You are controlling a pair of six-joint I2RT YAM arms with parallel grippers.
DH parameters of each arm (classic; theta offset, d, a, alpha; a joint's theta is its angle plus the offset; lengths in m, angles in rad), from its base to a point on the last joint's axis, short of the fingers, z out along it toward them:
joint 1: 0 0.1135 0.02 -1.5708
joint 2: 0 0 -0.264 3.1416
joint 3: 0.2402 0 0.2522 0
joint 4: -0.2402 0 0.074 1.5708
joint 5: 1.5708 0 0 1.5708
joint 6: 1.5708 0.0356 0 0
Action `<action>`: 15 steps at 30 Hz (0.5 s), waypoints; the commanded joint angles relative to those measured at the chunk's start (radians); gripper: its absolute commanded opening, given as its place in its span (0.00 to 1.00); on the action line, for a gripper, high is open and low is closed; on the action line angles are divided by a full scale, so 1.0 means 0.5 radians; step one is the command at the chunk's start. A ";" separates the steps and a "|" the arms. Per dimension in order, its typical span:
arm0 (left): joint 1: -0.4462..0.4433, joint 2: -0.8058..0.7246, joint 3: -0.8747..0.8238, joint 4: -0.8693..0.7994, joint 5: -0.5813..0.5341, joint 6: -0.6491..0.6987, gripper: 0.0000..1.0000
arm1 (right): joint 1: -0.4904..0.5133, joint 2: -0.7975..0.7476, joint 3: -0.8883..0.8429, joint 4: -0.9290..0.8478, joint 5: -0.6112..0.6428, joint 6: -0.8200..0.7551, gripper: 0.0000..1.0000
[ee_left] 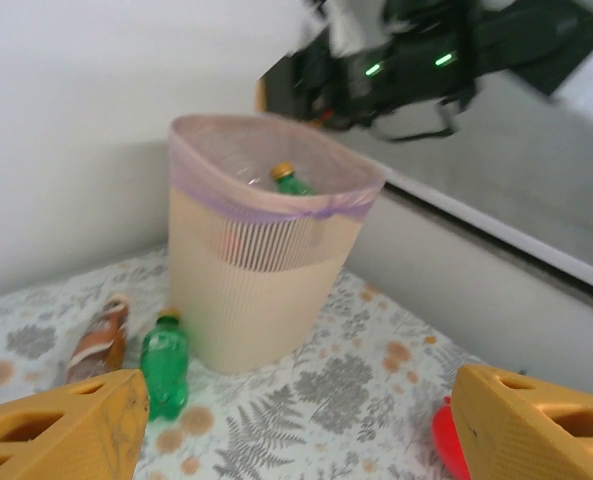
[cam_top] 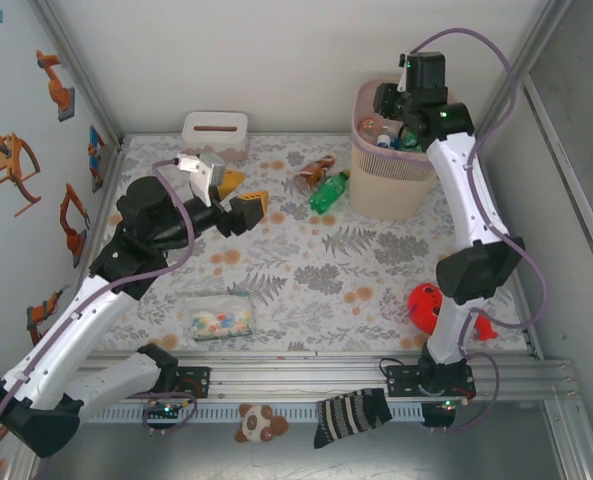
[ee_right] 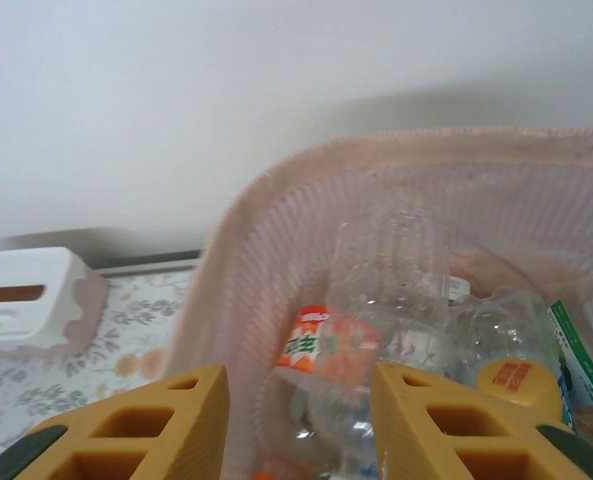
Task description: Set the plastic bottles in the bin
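Note:
The beige-pink bin (cam_top: pixel 391 190) stands at the back right and holds several plastic bottles. My right gripper (cam_top: pixel 406 135) hangs over its mouth. In the right wrist view the right gripper (ee_right: pixel 296 385) is open. A clear bottle with an orange label (ee_right: pixel 361 345) lies blurred below the gap inside the bin (ee_right: pixel 266 260). A green bottle (cam_top: pixel 328 192) and a brown bottle (cam_top: pixel 314 172) lie on the table left of the bin. My left gripper (cam_top: pixel 238 197) is open and empty, left of them. From the left wrist, the left gripper (ee_left: pixel 296 430) faces the green bottle (ee_left: pixel 163 365), the brown bottle (ee_left: pixel 98 340) and the bin (ee_left: pixel 256 300).
A white tissue box (cam_top: pixel 214 132) sits at the back wall. A clear packet of coloured pieces (cam_top: pixel 216 317) lies near the front. A red toy (cam_top: pixel 426 305) rests by the right arm's base. A striped sock (cam_top: pixel 351 415) and a panda toy (cam_top: pixel 260 422) lie on the front rail.

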 commanded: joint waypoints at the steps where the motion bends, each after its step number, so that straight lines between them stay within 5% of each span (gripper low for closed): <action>1: 0.019 0.042 0.016 -0.188 -0.165 0.024 0.79 | 0.104 -0.151 -0.096 -0.021 0.079 0.002 0.42; 15: 0.193 0.122 -0.035 -0.362 -0.337 -0.179 0.79 | 0.712 -0.398 -0.802 0.258 0.757 0.490 0.51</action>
